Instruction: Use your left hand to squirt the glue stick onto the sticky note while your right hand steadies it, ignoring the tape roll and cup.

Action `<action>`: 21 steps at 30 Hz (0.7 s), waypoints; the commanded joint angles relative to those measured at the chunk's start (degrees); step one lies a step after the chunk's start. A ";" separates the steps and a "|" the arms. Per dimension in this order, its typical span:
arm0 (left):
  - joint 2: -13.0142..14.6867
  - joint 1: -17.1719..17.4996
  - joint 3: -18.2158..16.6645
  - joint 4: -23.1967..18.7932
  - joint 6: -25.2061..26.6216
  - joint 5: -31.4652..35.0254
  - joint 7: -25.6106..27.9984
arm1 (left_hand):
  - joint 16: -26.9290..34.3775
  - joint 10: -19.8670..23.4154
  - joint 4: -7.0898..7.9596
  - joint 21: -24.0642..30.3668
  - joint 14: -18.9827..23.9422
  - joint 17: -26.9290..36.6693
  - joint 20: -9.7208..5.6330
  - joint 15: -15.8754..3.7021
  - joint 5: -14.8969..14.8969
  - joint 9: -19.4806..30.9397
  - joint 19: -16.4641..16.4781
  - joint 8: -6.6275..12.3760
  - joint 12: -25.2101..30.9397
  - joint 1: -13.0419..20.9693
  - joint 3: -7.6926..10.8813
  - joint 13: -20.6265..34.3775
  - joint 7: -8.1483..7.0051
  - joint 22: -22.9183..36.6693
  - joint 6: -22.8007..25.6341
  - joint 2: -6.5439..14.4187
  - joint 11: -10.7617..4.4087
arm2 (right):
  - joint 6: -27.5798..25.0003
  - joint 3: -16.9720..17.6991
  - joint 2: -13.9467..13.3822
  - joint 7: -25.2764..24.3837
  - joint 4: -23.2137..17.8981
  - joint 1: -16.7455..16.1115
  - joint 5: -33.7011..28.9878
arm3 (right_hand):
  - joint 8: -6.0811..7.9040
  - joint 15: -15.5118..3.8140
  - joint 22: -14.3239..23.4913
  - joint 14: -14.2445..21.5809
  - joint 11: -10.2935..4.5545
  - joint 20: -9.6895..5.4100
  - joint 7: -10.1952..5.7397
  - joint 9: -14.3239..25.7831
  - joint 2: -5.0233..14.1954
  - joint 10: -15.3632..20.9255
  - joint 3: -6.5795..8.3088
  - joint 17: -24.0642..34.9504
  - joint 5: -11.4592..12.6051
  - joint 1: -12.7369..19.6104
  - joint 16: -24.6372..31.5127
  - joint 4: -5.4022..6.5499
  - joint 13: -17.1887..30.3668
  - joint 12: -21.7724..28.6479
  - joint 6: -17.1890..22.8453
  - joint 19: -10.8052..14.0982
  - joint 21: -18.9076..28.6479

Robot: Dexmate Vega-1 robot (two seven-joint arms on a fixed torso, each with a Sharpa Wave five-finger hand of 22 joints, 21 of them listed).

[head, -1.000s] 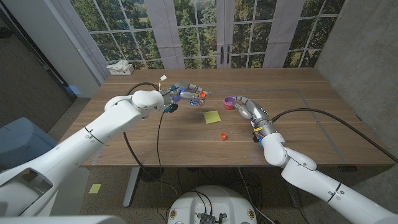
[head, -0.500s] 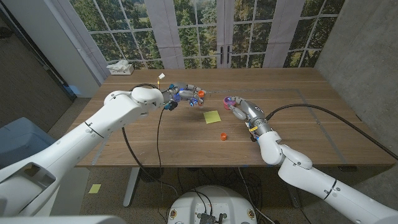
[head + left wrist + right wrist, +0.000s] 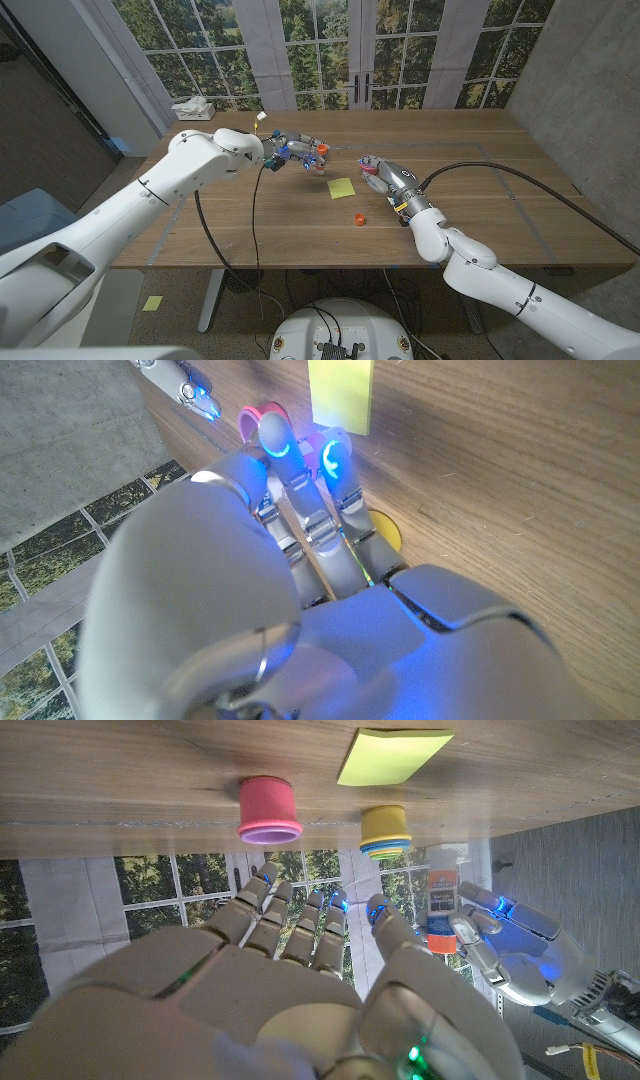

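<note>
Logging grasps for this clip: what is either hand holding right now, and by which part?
The left hand grips the white, orange-capped glue stick around its body. The right hand holds nothing.

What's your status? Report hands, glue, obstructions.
Left hand grips glue stick, short of sticky note. Right hand empty, fingers apart, off the note. Pink object beside right hand.

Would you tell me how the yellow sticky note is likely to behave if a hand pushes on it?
The sticky note looks thin and flat on the table, so probably floppy and very light. Nothing touches it now; a sideways push would likely slide or curl it.
</note>
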 commanded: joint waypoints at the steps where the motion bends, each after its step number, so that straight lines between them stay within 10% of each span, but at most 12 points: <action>1: -0.60 -4.34 1.71 0.91 6.67 -3.09 -0.39 | -0.29 15.38 0.08 0.19 0.33 -0.10 -8.16 -0.54 0.45 -0.09 0.71 -0.23 -0.03 1.51 0.60 7.15 9.01 0.10 8.37 0.44 5.17 | 0.43 -1.94 -0.30 3.72 0.55 1.67 -2.52 | 0.08 -8.82 0.32 -0.06 -0.70 -3.48 -0.81 0.10 0.34 0.34 0.70 0.25 0.29 0.09 0.04 0.25 0.22 0.09 0.55 -0.19 -0.30; 21: -1.79 -11.25 5.61 4.65 12.45 -4.91 -3.84 | -1.27 15.29 0.19 -0.04 0.44 -0.77 -8.09 -0.57 0.82 -0.54 0.95 -1.52 -0.55 1.66 0.76 6.69 9.48 -0.18 8.55 0.11 5.42 | 0.57 -3.28 -0.86 7.25 -0.14 1.83 -6.13 | 0.18 -9.60 0.40 -0.79 -2.00 -3.83 -2.00 0.15 0.61 0.80 1.41 0.82 0.28 0.88 0.21 1.80 0.27 0.29 1.00 -0.55 -0.51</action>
